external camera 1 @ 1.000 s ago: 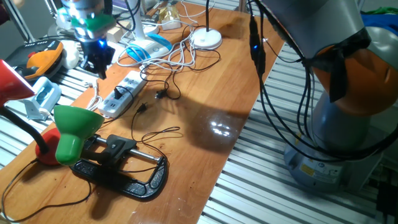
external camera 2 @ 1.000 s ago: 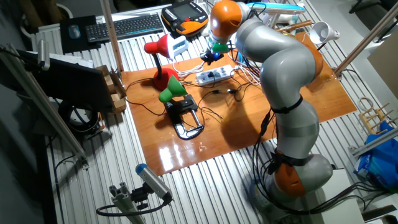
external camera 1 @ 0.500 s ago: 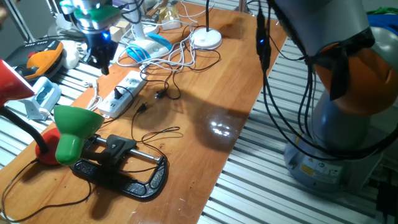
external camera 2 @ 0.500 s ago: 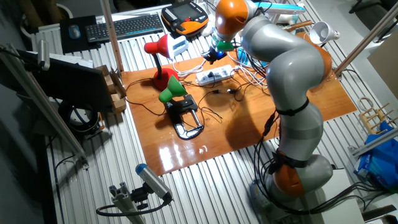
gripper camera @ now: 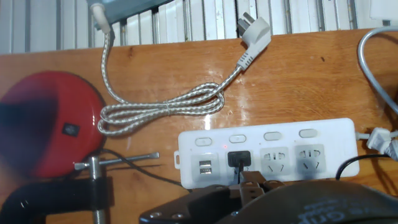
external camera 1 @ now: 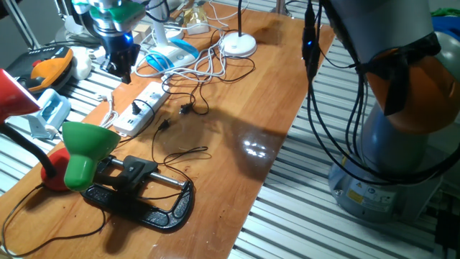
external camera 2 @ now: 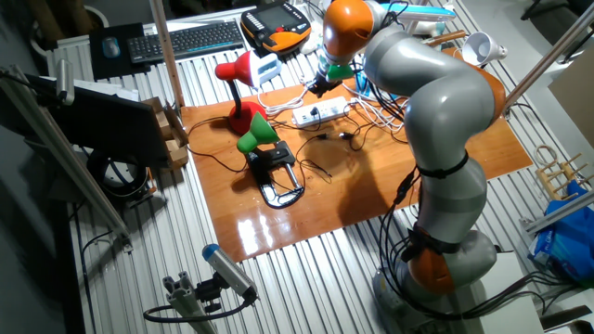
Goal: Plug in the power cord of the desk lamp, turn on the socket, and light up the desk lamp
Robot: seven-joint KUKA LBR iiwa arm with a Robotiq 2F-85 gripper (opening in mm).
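A black plug (gripper camera: 239, 159) sits seated in the second outlet of the socket (external camera 1: 141, 108), the white strip lying near the table's (external camera 1: 237, 129) far-left edge, with a small red dot lit above that outlet in the hand view. The strip looks light, rigid and smooth, likely to slide on the varnished wood if pushed sideways; its four rocker switches (gripper camera: 238, 138) along the top row call for a straight downward press rather than a grip. The plug's thin black cord (external camera 1: 180, 155) is limp and trails toward the green lamp (external camera 1: 85, 147), which lies on the table top with its loose clamp and shows no light. A red lamp (gripper camera: 53, 134) stands just beside the strip's end, and a loose braided cable (gripper camera: 168, 106) with a white plug lies beyond it toward the table's edge.

The gripper (external camera 1: 118, 57) hangs above the strip's far end, holding nothing as far as the views show; its jaws are fully shut. Compared with a second ago, it has risen a little higher and drifted toward the far edge, while the arm has swung more upright.
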